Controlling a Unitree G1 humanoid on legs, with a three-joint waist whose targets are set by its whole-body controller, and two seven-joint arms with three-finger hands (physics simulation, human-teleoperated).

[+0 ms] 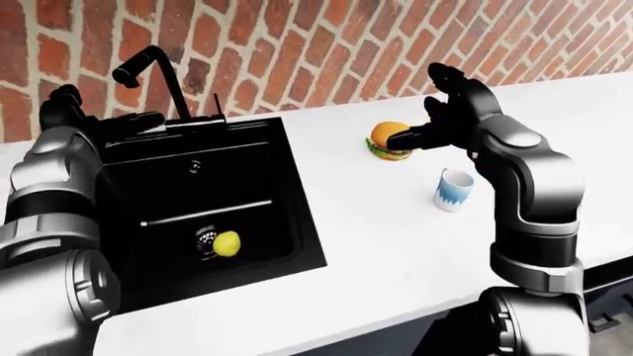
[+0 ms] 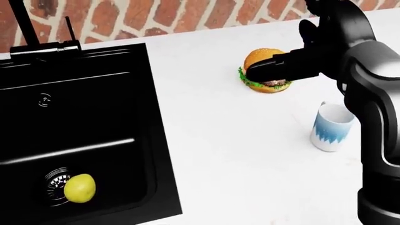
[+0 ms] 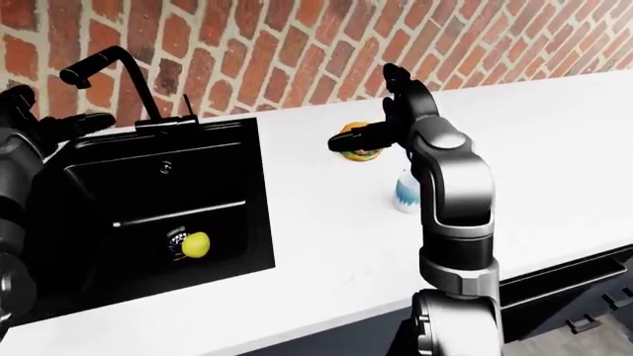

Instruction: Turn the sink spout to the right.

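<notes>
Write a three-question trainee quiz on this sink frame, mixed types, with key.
1. True or false: the lemon lies on the white counter.
2. The burger sits nearest to: A) the mug B) the drain C) the spout.
3. Fill in: the right hand reaches over the ____, not the spout.

Key: 1 false, it lies in the sink beside the drain. 2 A. 3 burger.

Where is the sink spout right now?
In the left-eye view the black sink spout rises at upper left against the brick wall, above the sink top edge, its tip pointing left near the left robot hand.
</notes>
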